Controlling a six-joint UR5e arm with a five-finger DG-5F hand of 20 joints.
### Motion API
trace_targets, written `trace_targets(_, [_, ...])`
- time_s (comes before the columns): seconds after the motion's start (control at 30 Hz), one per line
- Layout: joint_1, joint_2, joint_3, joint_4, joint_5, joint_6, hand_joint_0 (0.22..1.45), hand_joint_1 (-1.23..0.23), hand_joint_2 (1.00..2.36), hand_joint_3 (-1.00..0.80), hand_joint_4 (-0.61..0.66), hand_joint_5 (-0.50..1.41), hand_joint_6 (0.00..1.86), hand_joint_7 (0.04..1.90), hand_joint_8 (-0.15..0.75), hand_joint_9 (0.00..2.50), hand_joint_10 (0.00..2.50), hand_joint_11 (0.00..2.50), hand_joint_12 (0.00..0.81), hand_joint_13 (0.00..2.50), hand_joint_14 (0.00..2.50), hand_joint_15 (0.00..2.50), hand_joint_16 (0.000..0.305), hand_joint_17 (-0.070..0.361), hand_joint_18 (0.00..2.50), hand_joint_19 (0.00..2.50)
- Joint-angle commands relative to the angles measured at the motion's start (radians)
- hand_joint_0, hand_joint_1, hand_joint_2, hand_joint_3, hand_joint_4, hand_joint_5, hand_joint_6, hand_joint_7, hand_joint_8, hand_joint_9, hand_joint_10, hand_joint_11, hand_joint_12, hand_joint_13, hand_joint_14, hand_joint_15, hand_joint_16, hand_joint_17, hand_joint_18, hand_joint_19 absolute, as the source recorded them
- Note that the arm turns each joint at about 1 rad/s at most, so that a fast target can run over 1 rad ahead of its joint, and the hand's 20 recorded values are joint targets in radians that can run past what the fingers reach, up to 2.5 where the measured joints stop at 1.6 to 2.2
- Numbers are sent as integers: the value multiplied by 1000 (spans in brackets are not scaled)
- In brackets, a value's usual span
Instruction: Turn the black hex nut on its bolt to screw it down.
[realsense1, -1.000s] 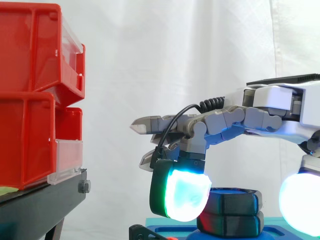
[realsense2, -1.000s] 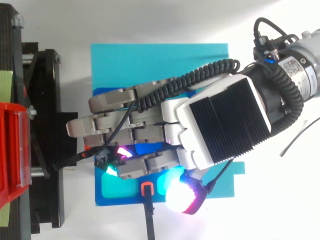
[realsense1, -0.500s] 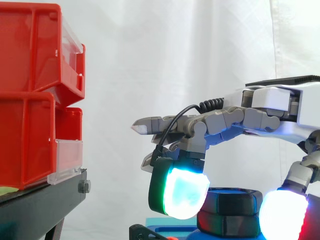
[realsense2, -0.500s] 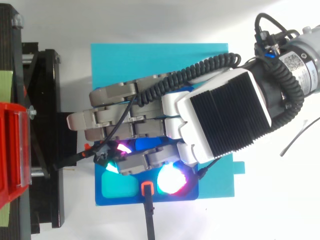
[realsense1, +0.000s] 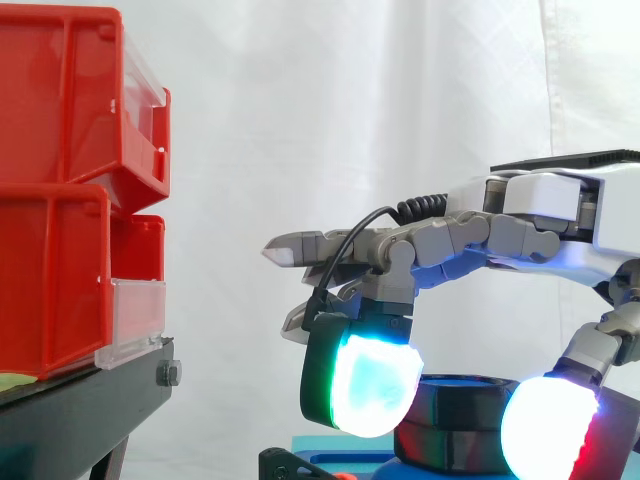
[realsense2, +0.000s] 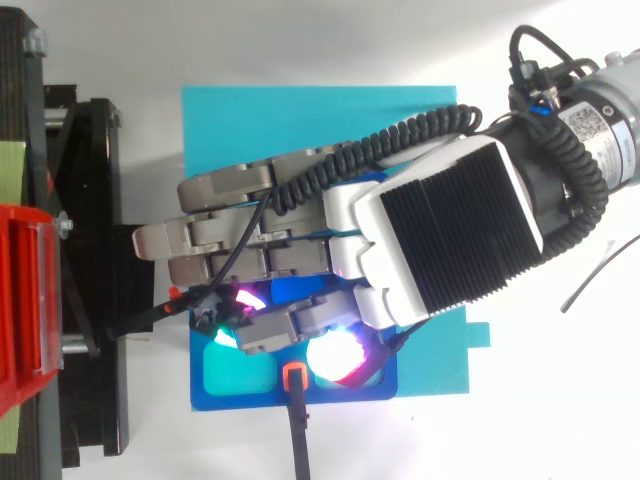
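Black hex nut (realsense1: 462, 400), one, at lower centre of the side view, stacked on a second black hex body. My hand (realsense2: 440, 240) is near it, not holding it: one curled fingertip (realsense1: 368, 388) at its left, thumb pad (realsense1: 548, 432) at its right front, other fingers straight. One blue base (realsense2: 240, 400) on one teal sheet (realsense2: 300, 120), white table (realsense2: 300, 40). Two red bins (realsense1: 60, 110) stacked upper left on one black stand (realsense1: 70, 420); white curtain (realsense1: 350, 120) behind
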Motion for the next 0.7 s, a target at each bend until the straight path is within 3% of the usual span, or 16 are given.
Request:
trace_targets(0.0, [0,0,1,1,0,0,637,-611,1013,-371,79,-109,502,1280,222,508,0,0,316,185,0,0,41,93,228,302])
trace_targets(0.27, [0,0,0,6,0,0,521,-565,1000,-500,140,-115,503,1235,236,508,0,0,335,180,0,0,45,101,224,302])
trace_targets(0.5, [5,2,1,1,2,6,470,-486,1000,-500,191,-132,503,1126,255,507,0,0,359,175,0,0,50,112,224,292])
trace_targets(0.57, [11,3,44,-16,2,12,463,-473,1000,-500,182,-134,503,1122,257,500,0,0,364,167,0,0,51,115,216,293])
trace_targets(0.67, [12,3,97,-100,0,29,459,-467,1000,-500,190,-138,504,1124,257,486,0,0,367,159,0,0,51,116,204,286])
